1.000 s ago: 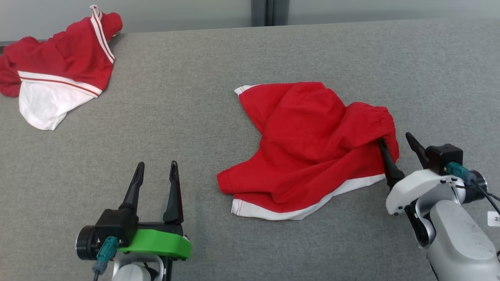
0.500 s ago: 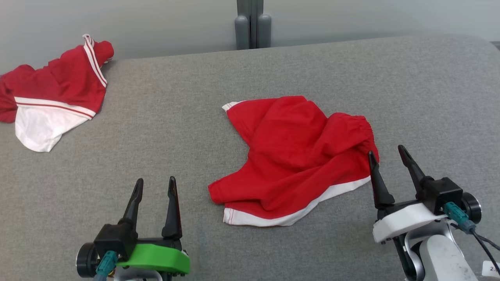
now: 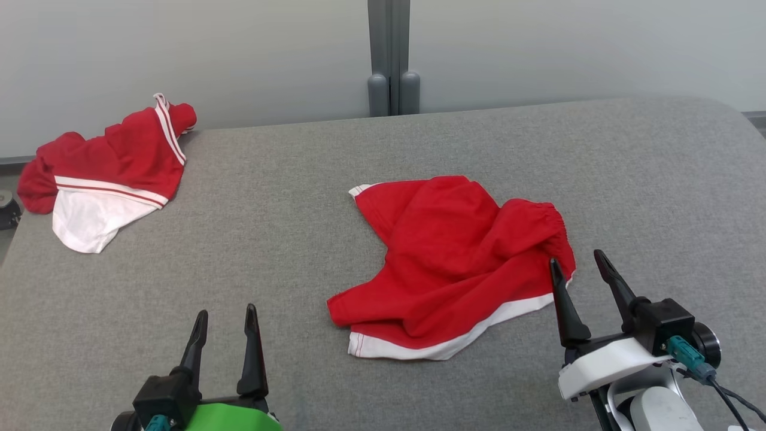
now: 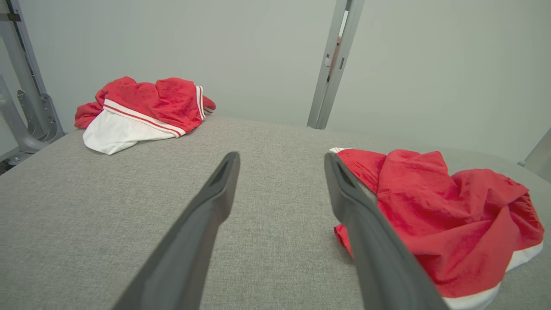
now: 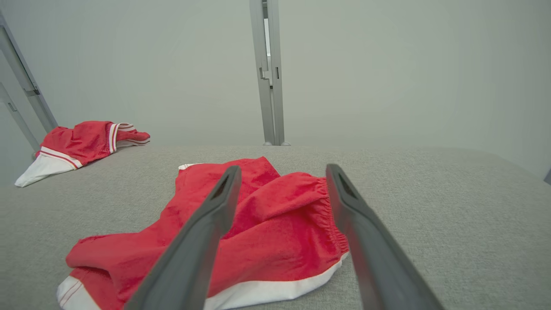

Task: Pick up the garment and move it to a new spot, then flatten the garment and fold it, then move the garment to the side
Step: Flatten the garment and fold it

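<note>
A grey fabric-covered bench (image 3: 287, 179) fills the lower frame of the head view, backed by a pale grey wall (image 3: 179, 48) with a grey metal post (image 3: 390, 54) at top centre. The crumpled red shorts with a white hem (image 3: 455, 257) lie just right of centre. The right jaws, at lower right, stand spread and empty, one fingertip (image 3: 553, 268) at the shorts' gathered waistband; contact is unclear. The left jaws, at lower left, are released, well apart from the shorts. A second red-and-white garment (image 3: 114, 173) lies at upper left.
</note>
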You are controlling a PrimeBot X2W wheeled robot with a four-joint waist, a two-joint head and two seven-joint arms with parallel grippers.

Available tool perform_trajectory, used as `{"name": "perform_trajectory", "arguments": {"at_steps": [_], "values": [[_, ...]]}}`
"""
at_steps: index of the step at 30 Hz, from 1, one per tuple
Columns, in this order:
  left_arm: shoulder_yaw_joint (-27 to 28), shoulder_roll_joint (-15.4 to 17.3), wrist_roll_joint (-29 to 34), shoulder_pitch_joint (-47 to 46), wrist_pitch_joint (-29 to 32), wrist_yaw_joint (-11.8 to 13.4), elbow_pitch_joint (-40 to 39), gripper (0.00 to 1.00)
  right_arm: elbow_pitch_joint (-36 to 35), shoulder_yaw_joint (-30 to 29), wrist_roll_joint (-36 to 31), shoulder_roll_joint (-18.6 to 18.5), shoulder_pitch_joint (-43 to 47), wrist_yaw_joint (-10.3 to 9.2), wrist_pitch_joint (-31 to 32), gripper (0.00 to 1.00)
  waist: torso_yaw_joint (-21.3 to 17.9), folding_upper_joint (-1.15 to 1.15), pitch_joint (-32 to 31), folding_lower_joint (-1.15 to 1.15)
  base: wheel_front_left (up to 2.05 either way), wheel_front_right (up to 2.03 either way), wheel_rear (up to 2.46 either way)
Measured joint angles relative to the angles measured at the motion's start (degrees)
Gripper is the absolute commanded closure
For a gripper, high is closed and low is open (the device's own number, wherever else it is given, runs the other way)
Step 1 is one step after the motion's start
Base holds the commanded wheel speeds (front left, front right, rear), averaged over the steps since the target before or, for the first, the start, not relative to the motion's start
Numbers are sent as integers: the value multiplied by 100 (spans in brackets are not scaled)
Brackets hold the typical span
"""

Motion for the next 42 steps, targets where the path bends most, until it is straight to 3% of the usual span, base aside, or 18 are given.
{"name": "perform_trajectory", "arguments": {"at_steps": [17, 23, 27, 42], "values": [[-11, 0, 7, 70, 0, 32, 118, 0, 78, 36, 131, 4, -2, 0, 0, 0, 58, 0, -15, 0, 0, 0, 0], [-634, 9, 178, 101, 102, -437, 946, 0, 148, -94, 132, 4, -1, 0, 0, 0, 20, 0, 38, 0, 0, 0, 0], [-950, 5, 199, -126, 229, -617, 1368, 0, 182, -115, 142, 5, -19, 0, 0, 0, -57, 0, 121, 0, 0, 0, 0], [-1169, 2, -87, -1067, 381, -698, 2416, 0, 219, -149, 148, 7, -206, 0, 0, 0, -708, 0, 556, 0, 0, 0, 0]]}}
